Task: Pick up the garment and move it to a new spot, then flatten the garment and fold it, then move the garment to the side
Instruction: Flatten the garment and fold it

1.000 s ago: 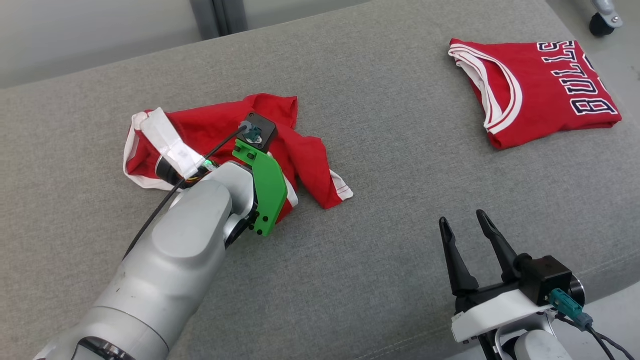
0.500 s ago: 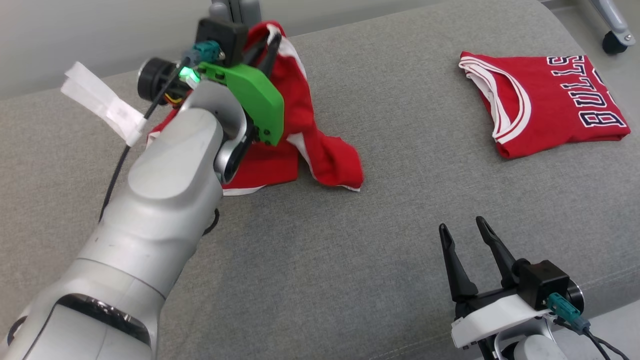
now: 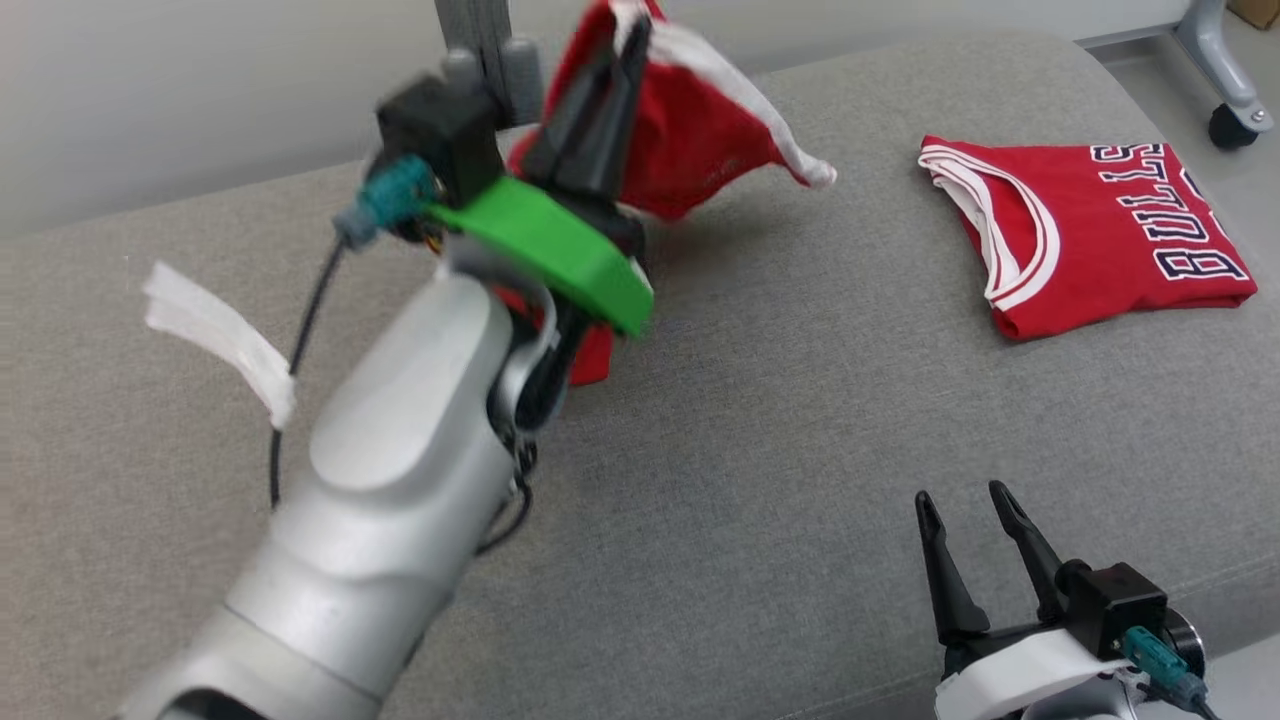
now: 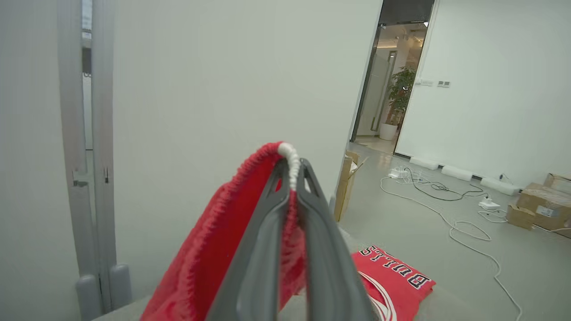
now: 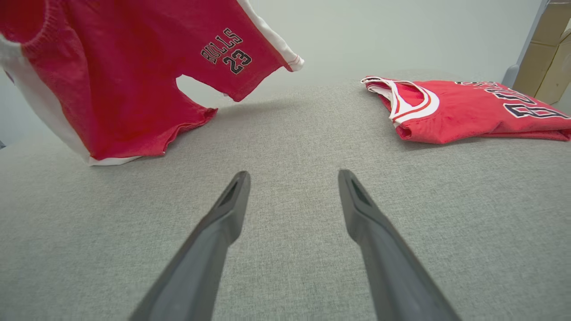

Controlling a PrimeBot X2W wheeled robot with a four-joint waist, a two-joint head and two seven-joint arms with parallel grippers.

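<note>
Item 1, red shorts [image 3: 700,130]: white trim, "BULLS 23" print on one leg. They are hanging in the air at the upper centre of the head view and at the upper left of the right wrist view [image 5: 134,76], with one leg flaring out to the right. The lower hem is reaching down to the grey cushion [image 3: 760,450]; whether it is touching cannot be told.

Item 2, left gripper [image 3: 626,35]: it is pointing up the frame, jaws squeezed narrow, pinching the white-edged waistband of the shorts. In the left wrist view [image 4: 292,168] the band is bunching over the fingertips.

Item 3, green bracket [image 3: 550,250]: it is sitting on the left wrist, below the fingers.

Item 4, right gripper [image 3: 960,495]: it is waiting at the lower right of the head view, jaws spread wide, holding nothing, low over bare cushion [image 5: 294,174].

Item 5, folded red jersey [image 3: 1100,230]: it is lying flat at the upper right, well apart from the shorts.
</note>
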